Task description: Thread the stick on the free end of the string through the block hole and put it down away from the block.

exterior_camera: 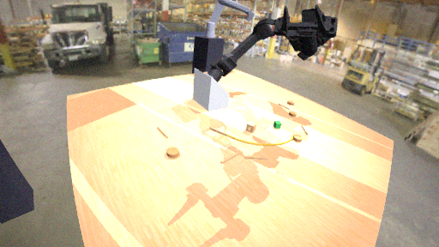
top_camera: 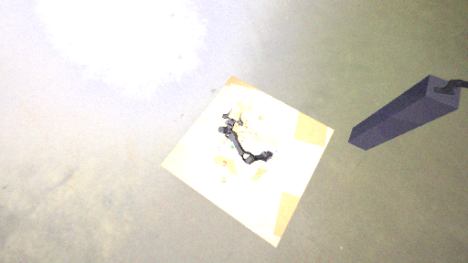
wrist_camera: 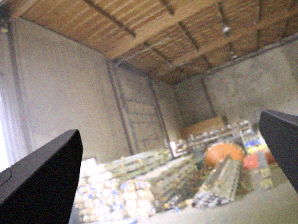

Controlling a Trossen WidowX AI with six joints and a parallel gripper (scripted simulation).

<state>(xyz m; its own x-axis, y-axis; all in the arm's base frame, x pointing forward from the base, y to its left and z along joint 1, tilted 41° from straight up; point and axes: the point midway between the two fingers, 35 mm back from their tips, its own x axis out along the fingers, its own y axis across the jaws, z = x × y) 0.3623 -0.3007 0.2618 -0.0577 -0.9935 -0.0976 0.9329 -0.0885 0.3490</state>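
My gripper is open and empty. It is raised high above the far right part of the table and points upward at the warehouse. The small wooden block with a hole stands on the table near the middle. A yellow string curves along the table in front of the block to a round wooden button on the right. Its free end with the thin stick lies to the left of the block. In the overhead view the table is washed out and the arm shows dark over it.
A green small object sits right of the block. Other round buttons and loose sticks lie around. The arm's grey base stands at the table's far side. A dark blue box stands off the table.
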